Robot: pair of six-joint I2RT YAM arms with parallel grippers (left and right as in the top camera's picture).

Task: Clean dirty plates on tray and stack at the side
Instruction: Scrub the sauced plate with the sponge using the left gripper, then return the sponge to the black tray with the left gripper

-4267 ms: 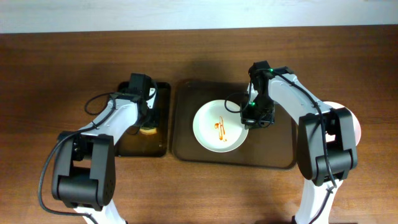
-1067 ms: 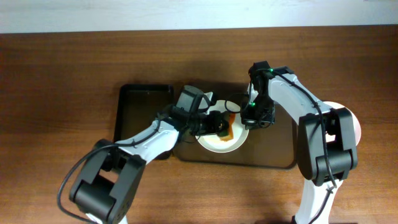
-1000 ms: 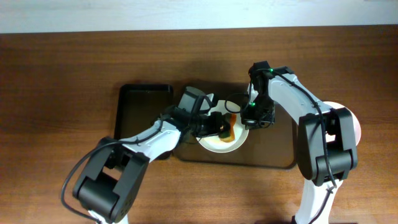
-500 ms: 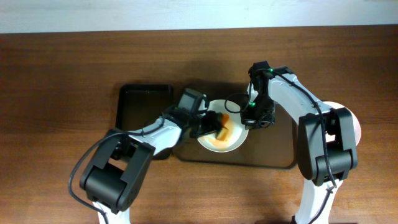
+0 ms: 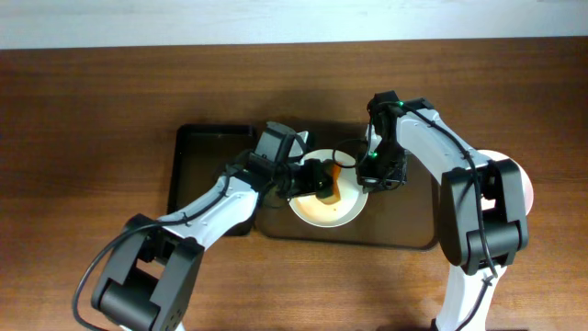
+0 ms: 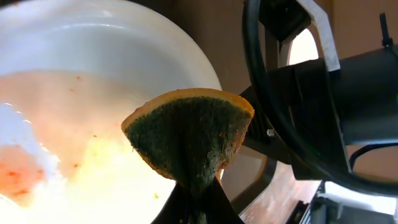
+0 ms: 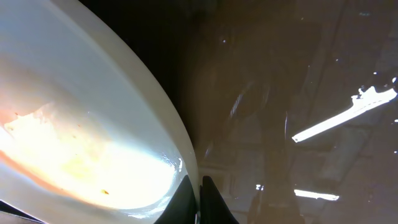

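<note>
A white plate (image 5: pixel 323 204) smeared with orange sauce lies on the dark brown tray (image 5: pixel 404 230). My left gripper (image 5: pixel 323 181) is shut on a sponge (image 5: pixel 332 188) with a dark green face and orange back, held up above the plate. In the left wrist view the sponge (image 6: pixel 189 134) stands over the smeared plate (image 6: pixel 81 93). My right gripper (image 5: pixel 367 175) is shut on the plate's right rim; in the right wrist view the jaws pinch the rim (image 7: pixel 186 163) of the plate (image 7: pixel 74 124). A white plate (image 5: pixel 521 184) shows partly behind the right arm.
A smaller black tray (image 5: pixel 197 165) lies left of the brown tray. The right arm's dark body and cable (image 6: pixel 323 93) fill the right of the left wrist view. The wooden table (image 5: pixel 92 110) spreads all around.
My left arm came from the black tray with the sponge and rubbed it across the plate. The orange squiggle has turned into a smear. The right gripper stayed on the rim.
</note>
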